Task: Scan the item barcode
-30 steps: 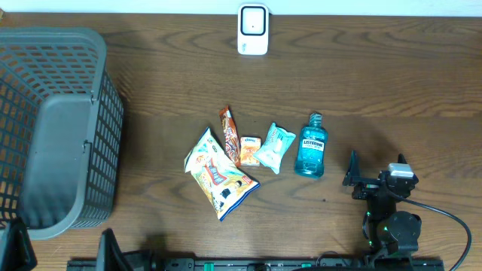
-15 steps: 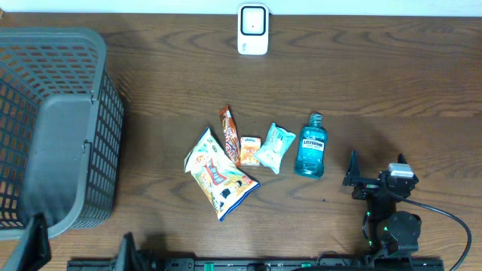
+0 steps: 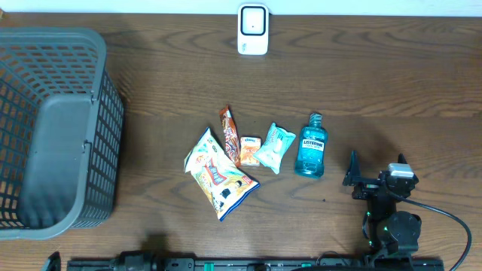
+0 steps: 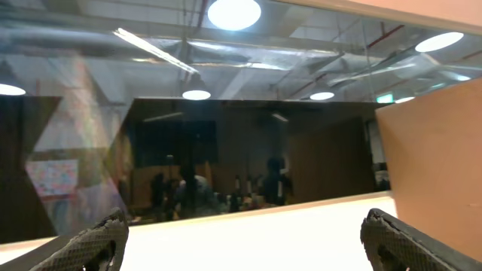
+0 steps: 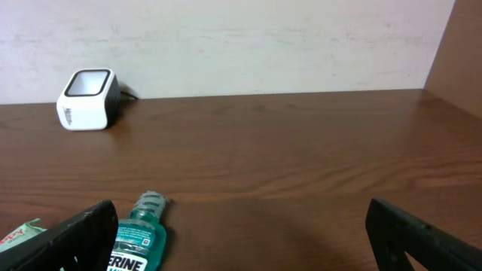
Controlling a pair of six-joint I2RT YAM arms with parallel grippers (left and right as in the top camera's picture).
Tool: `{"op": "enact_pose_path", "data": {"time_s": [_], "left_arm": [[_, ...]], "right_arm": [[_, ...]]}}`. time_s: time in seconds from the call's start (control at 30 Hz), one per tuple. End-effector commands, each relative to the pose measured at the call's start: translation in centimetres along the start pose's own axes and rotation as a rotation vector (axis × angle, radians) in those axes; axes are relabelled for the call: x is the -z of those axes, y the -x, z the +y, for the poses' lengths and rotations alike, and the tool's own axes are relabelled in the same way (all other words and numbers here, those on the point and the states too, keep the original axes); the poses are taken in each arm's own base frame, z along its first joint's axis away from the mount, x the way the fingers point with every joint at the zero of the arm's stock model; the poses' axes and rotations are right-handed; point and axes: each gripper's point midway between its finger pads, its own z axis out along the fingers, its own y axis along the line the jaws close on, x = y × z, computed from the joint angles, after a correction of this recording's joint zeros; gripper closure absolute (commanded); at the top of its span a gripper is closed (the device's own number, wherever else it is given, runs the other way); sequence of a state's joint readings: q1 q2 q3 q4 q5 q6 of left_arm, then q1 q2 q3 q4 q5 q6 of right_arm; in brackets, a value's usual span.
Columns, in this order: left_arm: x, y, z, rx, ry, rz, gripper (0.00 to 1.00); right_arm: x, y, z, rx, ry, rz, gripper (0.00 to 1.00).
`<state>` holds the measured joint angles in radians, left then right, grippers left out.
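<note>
**A:** The right gripper is sitting at the near right of the table, its jaws standing wide apart and gripping nothing.

**B:** Its wrist view is agreeing: the two fingers are showing at either edge with bare wood and the mouthwash bottle between them. The mouthwash bottle is lying flat just ahead and to the left, cap pointing away from the arms.

**A:** And the left gripper?

**B:** Its camera is looking up at ceiling lights and a dark pane. The jaws are spread there too, with nothing between them.

**A:** The items are lying in a loose row mid-table. Left of the bottle, the tissue pack is resting beside a small orange packet. Next comes a slim orange stick pack, and the chip bag is lying nearest the arms.

**B:** The white scanner is standing at the far edge, well apart from all of them. No item is lying near it.

**A:** The grey basket is filling the left side, and neither arm is touching it.
</note>
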<state>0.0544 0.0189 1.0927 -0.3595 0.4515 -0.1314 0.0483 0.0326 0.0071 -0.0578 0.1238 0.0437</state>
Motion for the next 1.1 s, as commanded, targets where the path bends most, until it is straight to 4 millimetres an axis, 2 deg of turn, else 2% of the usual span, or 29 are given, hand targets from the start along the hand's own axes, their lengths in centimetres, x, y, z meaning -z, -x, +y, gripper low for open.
{"op": "enact_pose_path", "data": {"time_s": [0.0,0.2,0.37,0.43,0.5,0.53,0.63,0.83,0.93,1.07], "left_arm": [[0.1,-1.1,0.0,0.028,-0.023,0.019,0.02],[0.0,-1.7,0.1,0.041,-0.035,0.033,0.02],[0.0,-0.4,0.4,0.024,-0.027,-0.020,0.02],[0.1,0.7,1.9,0.015,0.065,-0.071,0.02],[0.5,1.4,4.4,0.018,0.214,-0.107,0.02],[0.8,1.6,5.6,0.020,0.284,-0.121,0.02],[1.9,1.9,8.4,0.027,0.457,-0.151,0.02],[2.7,2.0,9.8,0.029,0.550,-0.163,0.02],[3.0,0.9,10.6,0.033,0.601,-0.118,0.02],[3.0,-1.3,11.0,0.037,0.615,-0.036,0.02]], "right_arm": [[0.0,-0.2,0.4,0.008,0.019,0.006,0.01],[0.2,-0.5,2.8,-0.003,0.160,0.023,0.01],[0.4,-0.1,3.6,-0.197,0.206,0.027,0.01],[0.8,0.4,5.3,-0.303,0.312,0.033,0.01],[1.8,1.4,7.5,-0.320,0.455,0.020,0.01],[2.0,1.7,8.0,-0.325,0.485,0.017,0.01],[2.3,2.3,8.1,-0.351,0.490,0.027,0.01],[2.6,4.5,7.6,-0.357,0.449,0.069,0.01],[2.3,5.1,7.6,-0.366,0.426,0.157,0.01],[1.6,4.9,8.3,-0.384,0.420,0.335,0.01]]}}
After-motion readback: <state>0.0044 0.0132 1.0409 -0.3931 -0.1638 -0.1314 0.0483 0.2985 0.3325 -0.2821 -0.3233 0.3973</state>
